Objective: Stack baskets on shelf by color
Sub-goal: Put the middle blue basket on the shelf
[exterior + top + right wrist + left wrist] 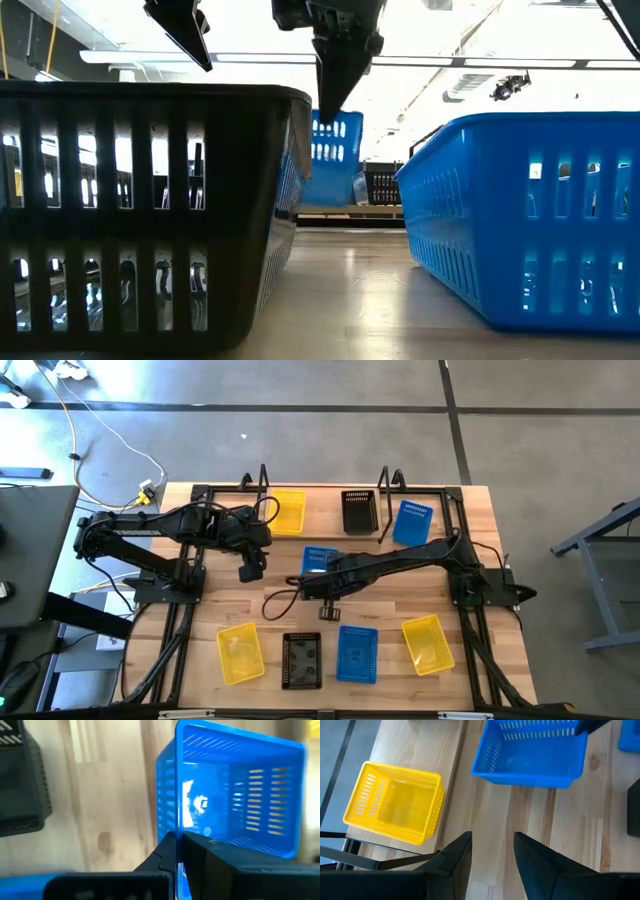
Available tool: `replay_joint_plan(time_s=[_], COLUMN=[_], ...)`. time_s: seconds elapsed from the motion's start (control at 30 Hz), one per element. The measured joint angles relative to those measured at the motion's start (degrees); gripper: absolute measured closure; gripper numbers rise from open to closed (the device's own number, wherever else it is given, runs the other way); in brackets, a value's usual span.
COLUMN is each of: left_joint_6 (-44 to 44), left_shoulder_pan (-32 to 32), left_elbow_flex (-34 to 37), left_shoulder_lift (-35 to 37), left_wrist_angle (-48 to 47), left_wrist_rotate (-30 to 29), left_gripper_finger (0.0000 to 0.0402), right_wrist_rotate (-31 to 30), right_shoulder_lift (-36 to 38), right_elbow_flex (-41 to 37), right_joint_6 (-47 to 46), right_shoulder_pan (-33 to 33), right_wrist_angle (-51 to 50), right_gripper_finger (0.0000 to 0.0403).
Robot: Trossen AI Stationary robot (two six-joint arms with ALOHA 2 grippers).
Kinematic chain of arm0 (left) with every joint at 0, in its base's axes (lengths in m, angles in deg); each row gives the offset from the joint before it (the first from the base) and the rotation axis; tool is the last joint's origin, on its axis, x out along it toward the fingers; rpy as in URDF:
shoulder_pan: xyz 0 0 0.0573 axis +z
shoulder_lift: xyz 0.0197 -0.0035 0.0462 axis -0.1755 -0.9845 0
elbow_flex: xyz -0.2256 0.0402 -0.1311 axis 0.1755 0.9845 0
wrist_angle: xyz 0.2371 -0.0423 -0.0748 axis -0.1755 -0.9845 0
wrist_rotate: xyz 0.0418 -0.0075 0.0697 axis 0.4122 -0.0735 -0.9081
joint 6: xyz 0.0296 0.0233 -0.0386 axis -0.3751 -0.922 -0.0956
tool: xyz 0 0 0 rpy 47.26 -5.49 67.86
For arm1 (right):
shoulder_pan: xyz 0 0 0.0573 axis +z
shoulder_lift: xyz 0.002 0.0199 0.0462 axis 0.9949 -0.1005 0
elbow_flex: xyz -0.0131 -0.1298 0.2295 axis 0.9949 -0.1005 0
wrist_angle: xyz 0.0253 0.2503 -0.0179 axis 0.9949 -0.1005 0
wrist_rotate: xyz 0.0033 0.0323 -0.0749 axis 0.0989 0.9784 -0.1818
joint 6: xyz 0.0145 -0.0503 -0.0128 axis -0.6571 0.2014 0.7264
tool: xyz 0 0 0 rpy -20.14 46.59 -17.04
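A blue basket (320,558) sits mid-table in my right gripper (178,851), which is shut on its wall. In the low view this basket (326,150) is below the down-pointing right gripper (335,85). My left gripper (250,570) hovers open just left of it, touching nothing; its fingers (492,855) frame bare tabletop. On the shelf (325,510) at the far side stand a yellow basket and a black basket; a blue basket (411,522) is off the shelf, right of its end. The yellow one (395,802) rests flat on the plank. My right gripper pinches the blue basket's wall (176,815) on the side toward the table's near edge, one finger inside the basket and one outside. The fingers come from above, pointing down. The basket hangs tilted below them; whether its bottom is clear of the table I cannot tell.
Along the near edge lie a yellow basket (240,652), a black basket (301,659), a blue basket (357,654) and another yellow basket (427,643). The black (150,220) and blue (530,220) ones fill the low view's foreground. Bare tabletop lies between this row and the arms.
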Motion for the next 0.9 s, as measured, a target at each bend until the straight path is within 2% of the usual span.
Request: replay_joint_plan(time_s=[0.2, 0.57, 0.9], left_joint_6=[0.04, 0.04, 0.06], left_shoulder_pan=[0.00, 0.00, 0.00], left_elbow_flex=[0.01, 0.01, 0.01], left_shoulder_lift=[0.00, 0.00, 0.00], left_wrist_angle=[-0.02, -0.01, 0.00], left_wrist_rotate=[0.01, 0.02, 0.00], left_gripper_finger=[0.0267, 0.0267, 0.0267], right_wrist_rotate=[-6.76, -15.35, -14.92], right_shoulder_lift=[0.02, 0.02, 0.02], right_elbow_flex=[3.08, 3.40, 3.36], right_joint_6=[2.31, 11.21, 18.59], right_shoulder_pan=[-0.29, -6.49, -13.57], right_wrist_angle=[-6.76, -8.21, -3.20], right_gripper_finger=[0.0402, 0.0403, 0.0403])
